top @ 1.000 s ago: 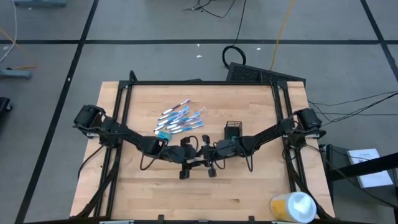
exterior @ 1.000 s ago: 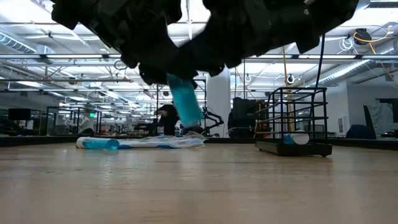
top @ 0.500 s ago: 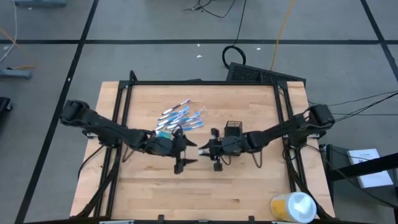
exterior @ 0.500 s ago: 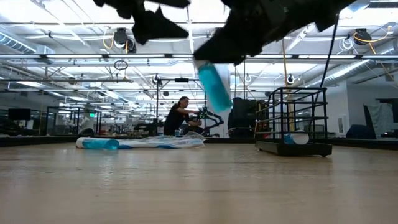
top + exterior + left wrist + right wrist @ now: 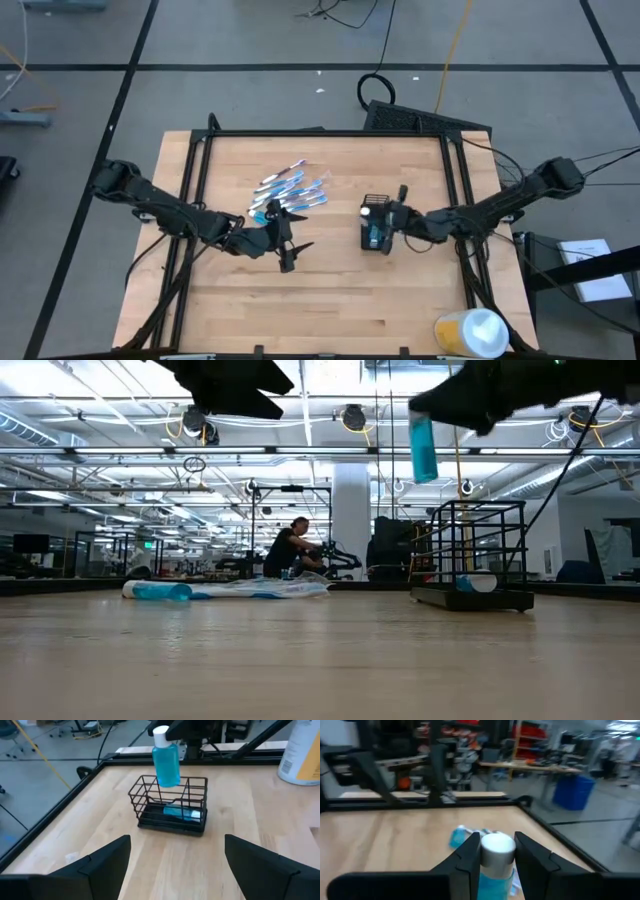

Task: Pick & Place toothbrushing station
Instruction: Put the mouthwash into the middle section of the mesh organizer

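Right gripper gripping unlabelled blue bottle

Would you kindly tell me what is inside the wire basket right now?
One small blue-and-white tube lies on the floor of the wire basket. The blue bottle in the right tool hangs above it, hiding part of the back wall.

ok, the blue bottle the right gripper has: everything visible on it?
The blue bottle is small, clear blue plastic by its look, with a white cap. It hangs upright, gripped near the cap by the right gripper, above the black wire cup and not touching it. A white-and-blue tube already lies in the cup.
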Controlling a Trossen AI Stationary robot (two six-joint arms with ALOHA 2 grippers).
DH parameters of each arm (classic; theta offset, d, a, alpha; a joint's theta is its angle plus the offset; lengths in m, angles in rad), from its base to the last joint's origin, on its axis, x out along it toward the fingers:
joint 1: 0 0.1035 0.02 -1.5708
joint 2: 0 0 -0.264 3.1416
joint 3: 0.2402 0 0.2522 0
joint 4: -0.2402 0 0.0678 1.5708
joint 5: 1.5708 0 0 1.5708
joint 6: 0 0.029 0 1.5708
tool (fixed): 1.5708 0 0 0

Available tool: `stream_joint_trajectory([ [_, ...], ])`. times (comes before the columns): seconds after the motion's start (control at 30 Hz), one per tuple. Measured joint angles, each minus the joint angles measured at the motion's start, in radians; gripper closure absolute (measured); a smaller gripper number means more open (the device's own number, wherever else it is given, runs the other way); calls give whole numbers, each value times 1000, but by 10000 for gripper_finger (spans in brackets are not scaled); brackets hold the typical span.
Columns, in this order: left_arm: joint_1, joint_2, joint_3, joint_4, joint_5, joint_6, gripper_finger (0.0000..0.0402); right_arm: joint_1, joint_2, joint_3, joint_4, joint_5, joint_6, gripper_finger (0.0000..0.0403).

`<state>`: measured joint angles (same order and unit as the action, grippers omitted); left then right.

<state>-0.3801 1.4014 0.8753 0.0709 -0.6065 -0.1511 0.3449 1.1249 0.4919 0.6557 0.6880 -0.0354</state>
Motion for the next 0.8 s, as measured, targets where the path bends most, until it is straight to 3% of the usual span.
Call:
stream_joint_trajectory([
  [0.2,1,0,0,6,3,-5,74,-7,-15,-119,100,49,39,317],
  [0.43,5,0,0,3,3,-9,85,-18,31,-143,105,45,106,317],
  [0.8,5,0,0,4,3,-13,88,-18,261,-143,249,45,153,317],
])
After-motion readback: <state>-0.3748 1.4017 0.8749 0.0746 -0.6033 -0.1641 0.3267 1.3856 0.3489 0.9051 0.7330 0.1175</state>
